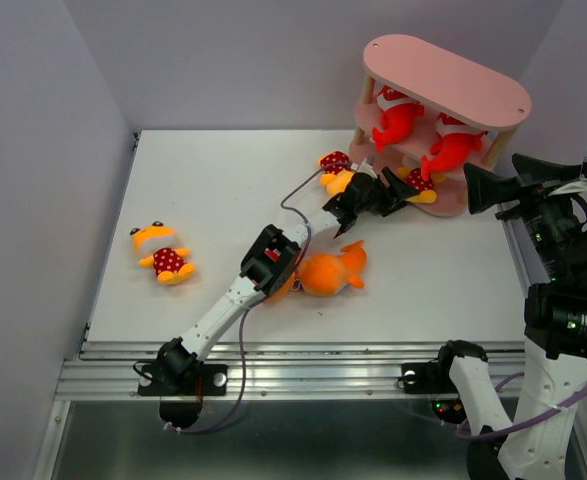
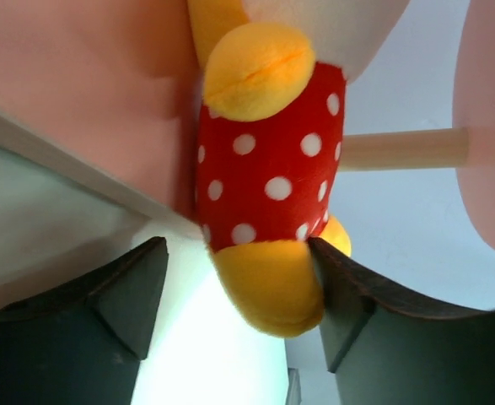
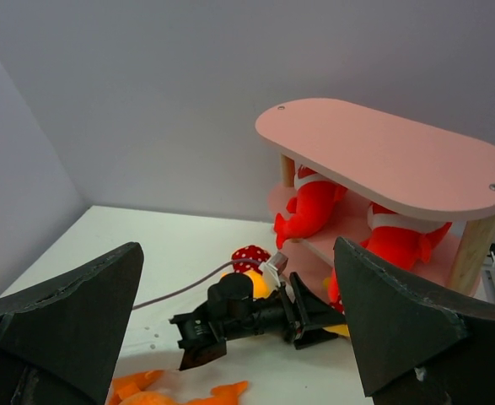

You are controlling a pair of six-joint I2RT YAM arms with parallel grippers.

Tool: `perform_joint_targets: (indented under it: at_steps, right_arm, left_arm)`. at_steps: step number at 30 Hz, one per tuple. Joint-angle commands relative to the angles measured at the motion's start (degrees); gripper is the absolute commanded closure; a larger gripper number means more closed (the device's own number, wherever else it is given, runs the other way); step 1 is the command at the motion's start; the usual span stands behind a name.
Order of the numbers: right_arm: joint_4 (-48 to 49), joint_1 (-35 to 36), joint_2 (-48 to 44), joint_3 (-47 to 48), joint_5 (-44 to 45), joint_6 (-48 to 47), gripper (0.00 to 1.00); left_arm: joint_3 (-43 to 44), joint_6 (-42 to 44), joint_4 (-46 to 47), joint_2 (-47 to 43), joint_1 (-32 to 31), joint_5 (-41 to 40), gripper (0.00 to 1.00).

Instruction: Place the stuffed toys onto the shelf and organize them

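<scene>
Dotted toy [image 2: 268, 177]: head cut off in wrist view; on shelf [image 1: 453, 75] bottom tier, between left jaws, parted, gap one side. Orange shark [image 1: 328, 272]: partly under left arm [image 1: 218, 315], on white counter [image 1: 233, 190]. Red sharks [image 1: 398, 120]: middle tier. Right jaws: wide, empty. Grey walls [image 1: 33, 150] close on three sides.
</scene>
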Motion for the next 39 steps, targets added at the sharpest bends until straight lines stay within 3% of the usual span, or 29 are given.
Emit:
perform_joint_targets:
  at_steps: [1,2,16,39]
  right_arm:
    - [1.4,-0.9,-0.7,1.1,-0.8,1.1,0.00]
    - [1.4,-0.9,-0.7,1.1,-0.9,1.2,0.00]
    - [1.5,-1.4,-1.2,0.7,-1.4,1.4,0.00]
    - [1.4,-1.9,-1.9,0.0,-3.5,0.8,0.00]
  left_arm:
    - [-2.8,2.9,2.3,-7.5,0.2,1.9,0.16]
    - [-3.9,3.2,2.4,-8.3,0.3,2.0,0.01]
    - [-10.9,4.9,6.7,-13.4,0.6,4.9,0.01]
    - [-33.6,13.5,9.0,-28.9,1.9,11.7,0.01]
